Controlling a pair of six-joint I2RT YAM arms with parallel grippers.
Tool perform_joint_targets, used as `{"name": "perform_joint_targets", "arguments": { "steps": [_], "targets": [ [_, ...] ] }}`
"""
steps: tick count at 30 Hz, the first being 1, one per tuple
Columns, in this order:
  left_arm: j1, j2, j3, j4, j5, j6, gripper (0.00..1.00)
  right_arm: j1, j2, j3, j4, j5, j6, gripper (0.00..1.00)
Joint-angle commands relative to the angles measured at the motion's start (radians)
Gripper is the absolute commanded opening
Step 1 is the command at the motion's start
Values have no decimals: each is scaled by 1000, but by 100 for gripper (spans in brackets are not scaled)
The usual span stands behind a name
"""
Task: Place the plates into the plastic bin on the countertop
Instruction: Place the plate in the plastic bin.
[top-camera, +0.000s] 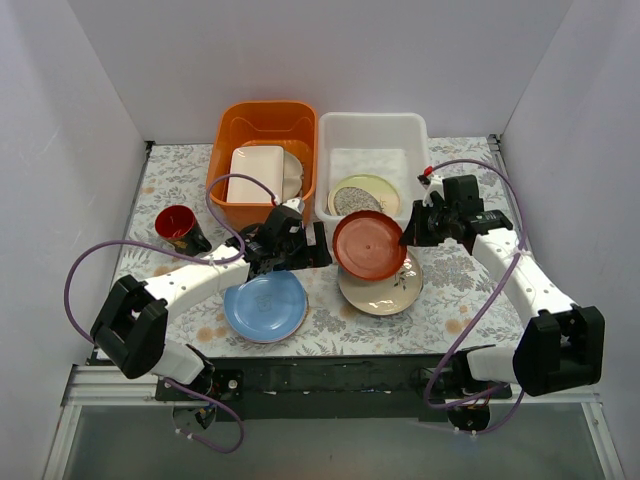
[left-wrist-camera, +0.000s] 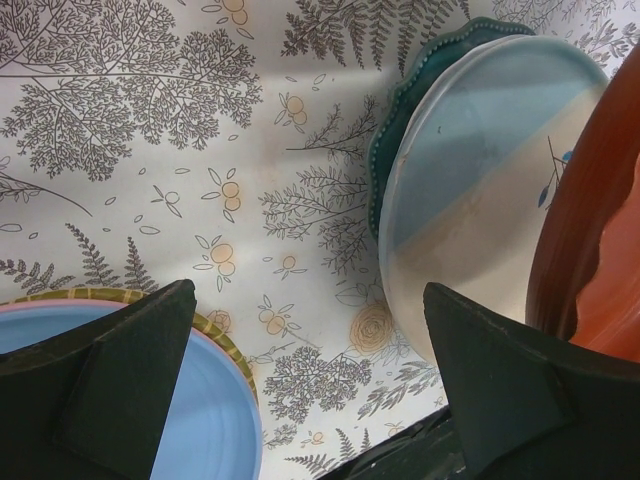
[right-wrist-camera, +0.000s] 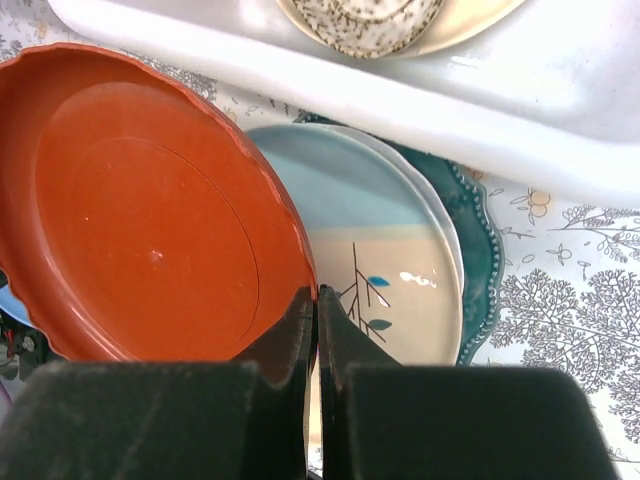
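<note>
Finding a speckled grey plate upon a cream plate inside the white translucent plastic bin. Right claw pinches the red-brown round plate beside it. Left claw is spread. Other plates wait on the bench.

The right tool pinches the red-brown plate by its rim, beside a cream-and-blue plate.

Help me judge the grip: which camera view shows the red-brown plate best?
The right wrist view: the red-brown plate fills most of the left half, with the right gripper pinched on its rim. The top external view shows the whole plate but small. The left wrist view catches only a strip of its edge.
</note>
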Motion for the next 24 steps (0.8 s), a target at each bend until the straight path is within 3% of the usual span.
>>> {"name": "perform_joint_targets", "arguments": {
  "steps": [1, 24],
  "targets": [
    [-2, 2, 49, -9, -8, 22, 98, 2, 20, 70, 24, 0, 4, 1],
    [-2, -8, 40, -9, -4, 24, 98, -6, 119, 207, 90, 71, 31, 1]
  ]
}}
